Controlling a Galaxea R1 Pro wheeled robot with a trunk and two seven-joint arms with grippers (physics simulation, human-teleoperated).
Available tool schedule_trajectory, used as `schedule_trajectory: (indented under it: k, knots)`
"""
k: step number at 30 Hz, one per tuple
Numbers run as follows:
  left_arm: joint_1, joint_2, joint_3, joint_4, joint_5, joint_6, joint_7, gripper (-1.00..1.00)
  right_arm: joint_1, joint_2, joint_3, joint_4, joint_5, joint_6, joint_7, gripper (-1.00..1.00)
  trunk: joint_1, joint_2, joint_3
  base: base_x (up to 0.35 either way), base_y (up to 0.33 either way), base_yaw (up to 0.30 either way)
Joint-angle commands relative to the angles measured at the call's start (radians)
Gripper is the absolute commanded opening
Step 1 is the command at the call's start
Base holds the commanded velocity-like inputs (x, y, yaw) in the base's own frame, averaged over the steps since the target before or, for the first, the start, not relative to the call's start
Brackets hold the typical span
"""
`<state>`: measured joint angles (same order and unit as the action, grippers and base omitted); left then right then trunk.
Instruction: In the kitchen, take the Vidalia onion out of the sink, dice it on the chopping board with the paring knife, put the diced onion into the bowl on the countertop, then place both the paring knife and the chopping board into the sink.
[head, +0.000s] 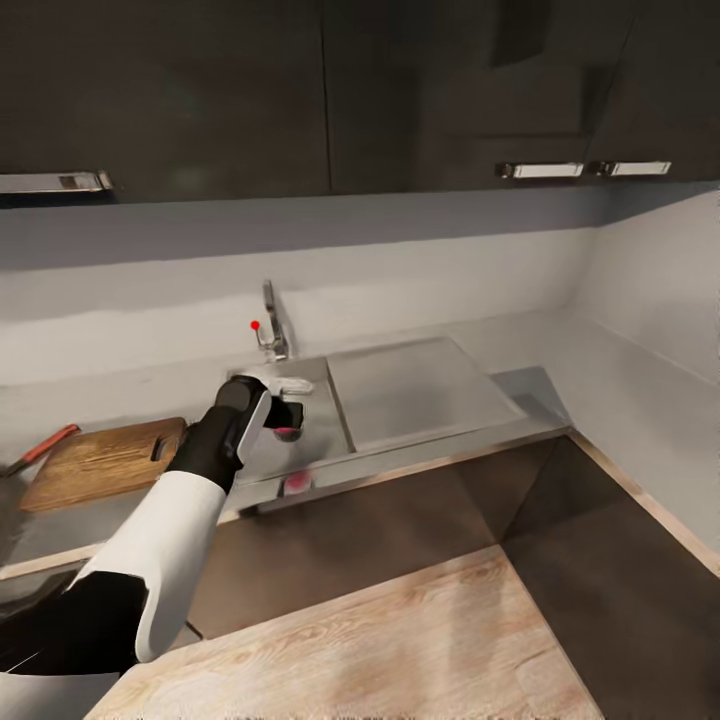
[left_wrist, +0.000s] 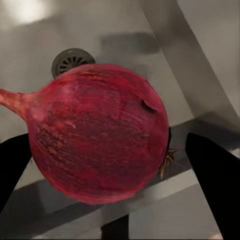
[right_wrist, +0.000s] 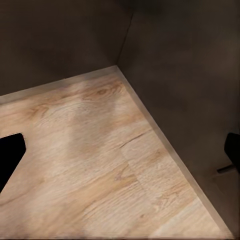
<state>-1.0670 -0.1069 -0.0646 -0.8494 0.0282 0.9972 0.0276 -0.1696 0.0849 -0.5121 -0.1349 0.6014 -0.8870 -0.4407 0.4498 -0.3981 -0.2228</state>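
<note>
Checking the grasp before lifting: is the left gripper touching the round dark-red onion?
Cannot tell. In the left wrist view the onion sits between the left gripper's black fingers, yet neither contact nor a gap shows plainly.

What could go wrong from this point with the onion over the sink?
1. The onion is round and smooth, and sits between the left pincer fingers with neither contact nor a clear gap plain in the wrist view; it may slip and drop back into the sink.
2. The tap stands just behind the pincer; lifting straight back could clip it.
3. The knife lies by the board; setting the onion down may nudge it.
</note>
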Motion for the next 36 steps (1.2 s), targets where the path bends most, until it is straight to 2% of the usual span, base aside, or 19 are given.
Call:
schedule_trajectory:
  k: [1,11,17,27,36]
  knots:
    - [-0.001,0.001,-0.001,-0.013,0.003,0.004,0.003,-1.0,-0.001,0.0,-0.005,0.0,0.011,-0.001,-0.007,1.0,0.0,-0.002,-0.001,-0.256,0.21,0.0]
    - [-0.001,0.023,-0.001,-0.111,0.001,0.004,0.005,-1.0,-0.001,0.0,-0.005,0.0,0.011,-0.001,-0.007,1.0,0.0,-0.002,0.012,-0.208,0.24,0.0]
    - [-0.001,0.026,0.001,-0.13,0.001,0.004,0.005,-1.0,-0.001,0.0,-0.005,0.0,0.011,-0.001,-0.007,1.0,0.0,-0.002,0.019,-0.155,0.264,0.0]
    - [-0.001,0.053,0.003,-0.172,0.001,0.004,0.005,-1.0,-0.001,0.001,-0.005,0.0,0.011,-0.001,-0.007,1.0,0.0,-0.002,0.03,-0.082,0.263,0.0]
    - [-0.001,0.059,0.001,-0.186,0.001,0.004,0.005,-1.0,-0.001,0.001,-0.005,0.0,0.01,0.0,-0.007,1.0,0.0,-0.002,0.04,-0.003,0.057,0.101]
